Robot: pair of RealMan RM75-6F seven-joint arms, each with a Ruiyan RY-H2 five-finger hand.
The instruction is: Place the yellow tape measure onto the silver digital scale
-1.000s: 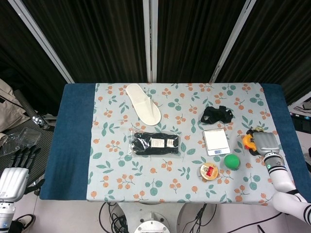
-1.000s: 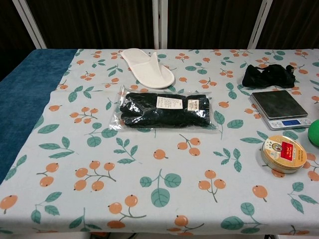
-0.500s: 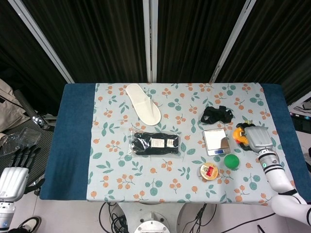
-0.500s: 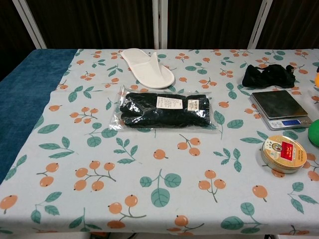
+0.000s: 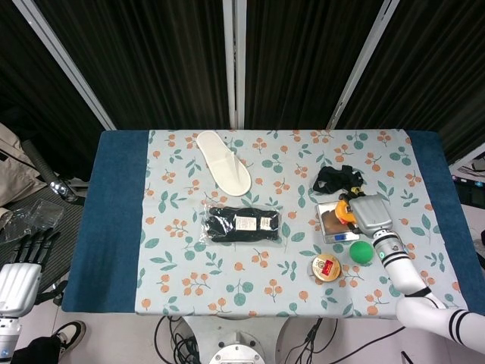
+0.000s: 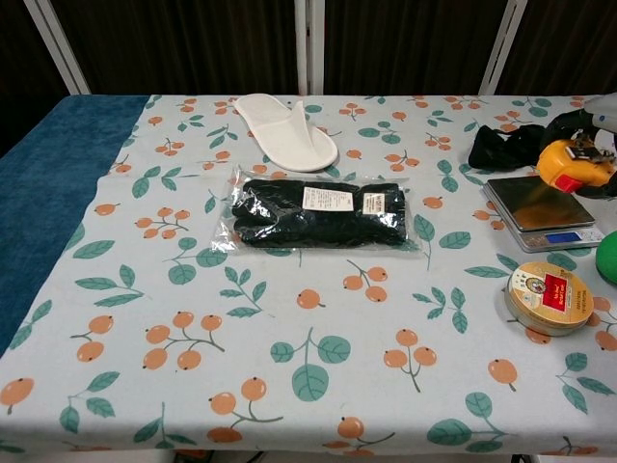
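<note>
My right hand (image 5: 369,214) holds the yellow tape measure (image 5: 345,211) above the right side of the silver digital scale (image 5: 331,223). In the chest view the tape measure (image 6: 569,165) hangs a little above the scale's platform (image 6: 536,204), at the frame's right edge, with only a bit of the hand (image 6: 603,109) showing behind it. My left hand (image 5: 23,273) hangs off the table at the lower left, fingers apart and holding nothing.
A green ball (image 5: 361,252) and a round tin (image 5: 326,267) lie just in front of the scale. A black cloth bundle (image 5: 338,179) lies behind it. A packet of black socks (image 5: 242,224) sits mid-table and a white slipper (image 5: 223,161) further back.
My right hand has carried the tape measure leftward from the table's right edge to above the scale. The left hand has not moved.
</note>
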